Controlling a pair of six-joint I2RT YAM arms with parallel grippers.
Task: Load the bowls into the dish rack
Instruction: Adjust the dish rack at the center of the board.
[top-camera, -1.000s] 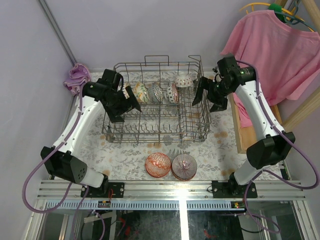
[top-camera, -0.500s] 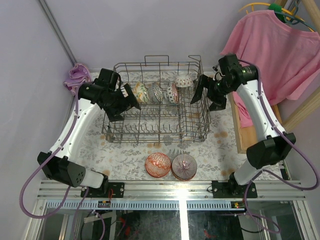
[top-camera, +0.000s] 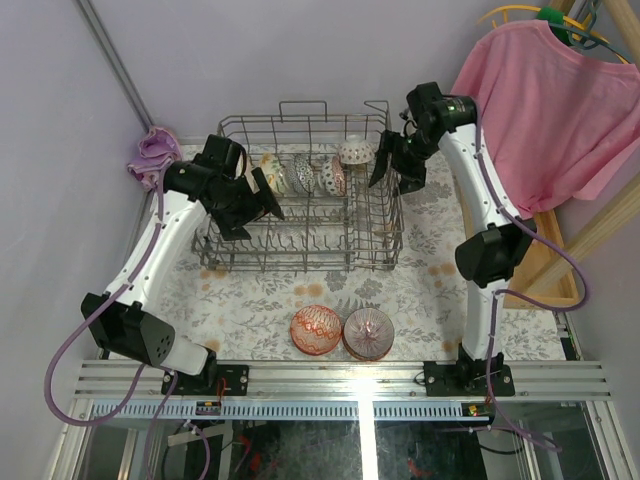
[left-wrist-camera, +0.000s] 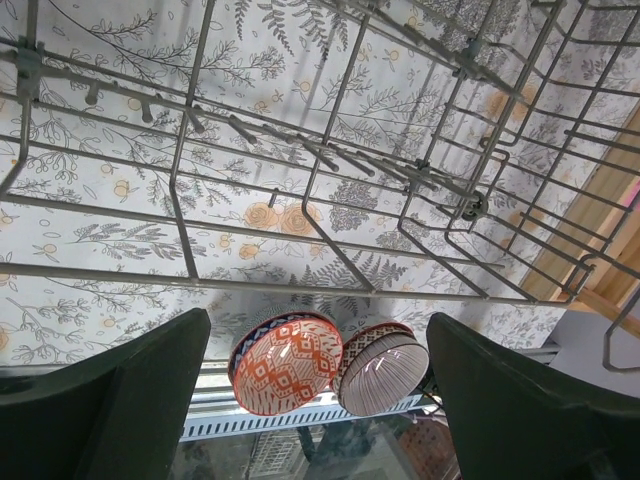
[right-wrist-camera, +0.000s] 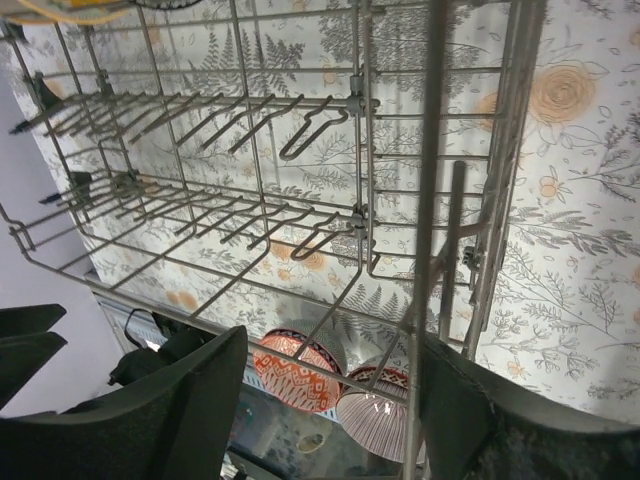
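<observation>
Jaws spread wide, the left gripper (top-camera: 265, 195) and right gripper (top-camera: 392, 172) flank the dish rack (top-camera: 300, 265) by the desk's far edge (two bowls (top-camera: 317, 329) sit near its front edge)

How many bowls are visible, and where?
6 bowls. Three stand in a row in the dish rack, a fourth sits behind them to the right, two lie on the table in front. The arms may hide more.
</observation>
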